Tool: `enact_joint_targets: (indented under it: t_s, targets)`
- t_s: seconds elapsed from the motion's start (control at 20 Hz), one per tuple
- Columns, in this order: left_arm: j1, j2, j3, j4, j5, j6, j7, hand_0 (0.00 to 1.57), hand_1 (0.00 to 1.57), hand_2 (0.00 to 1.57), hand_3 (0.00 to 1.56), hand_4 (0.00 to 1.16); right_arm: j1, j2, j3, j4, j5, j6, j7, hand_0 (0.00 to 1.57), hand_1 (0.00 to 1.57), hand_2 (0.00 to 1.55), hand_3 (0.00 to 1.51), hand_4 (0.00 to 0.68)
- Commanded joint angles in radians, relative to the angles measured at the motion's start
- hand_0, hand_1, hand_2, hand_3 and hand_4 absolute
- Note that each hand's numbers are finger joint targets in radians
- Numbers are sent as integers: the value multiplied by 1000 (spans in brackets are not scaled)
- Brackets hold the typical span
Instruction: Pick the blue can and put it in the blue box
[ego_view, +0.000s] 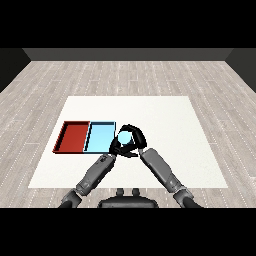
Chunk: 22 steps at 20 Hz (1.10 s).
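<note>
The blue can (124, 136) shows its light blue top just right of the blue tray (98, 137), near the middle of the white table. My right hand (137, 139) is curled round the can, its fingers arching over the far side. My left hand (115, 147) sits close against the can's left side, at the blue tray's near right corner, and the two hands merge into one dark mass there. The can's lower body is hidden by the hands, so I cannot tell whether it stands on the table or is lifted.
The red tray (73, 136) lies against the blue tray's left side. The white table (170, 125) stretches to the right and to the far side of the hands. Both grey forearms come in from the lower corners and meet at the can.
</note>
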Motion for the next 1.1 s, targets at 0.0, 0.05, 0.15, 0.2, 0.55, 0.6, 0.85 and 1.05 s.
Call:
enact_joint_targets:
  t_s: [0.0,0.05,0.15,0.2,0.55,0.6,0.85,1.05]
  targets:
    - [-31,0,-24,-3,14,33,1,0,0,0,0,101,-28,1,73,-2,-10,-56,28,1363,1363,1442,1397,615]
    - [-16,8,48,66,-48,-48,-66,0,0,0,0,174,13,1,67,1,-38,-19,-29,1319,1319,1426,1395,617]
    - [-80,37,-18,7,-139,150,101,270,270,517,0,571,-47,1,69,-3,-30,-24,29,1278,1278,1416,1396,613]
    - [-10,19,-43,5,-170,166,48,133,133,453,0,603,-43,1,95,39,-55,-35,-27,1401,1401,1439,1390,609]
    - [-106,33,-124,84,-316,252,138,210,210,304,0,298,-27,0,172,23,-69,-97,-41,1453,1453,1464,1397,599]
    - [-88,52,-146,-6,-343,269,174,0,0,151,0,312,-40,0,192,30,-83,-111,-53,1457,1457,1462,1394,595]
    - [-35,2,-36,-3,-154,278,37,1014,1014,1040,899,696,-98,0,182,49,-152,-102,-41,1442,1442,1451,1396,611]
    - [-90,2,3,1,-167,243,116,732,732,822,636,671,-123,0,153,53,-157,-79,-8,1438,1438,1454,1393,600]
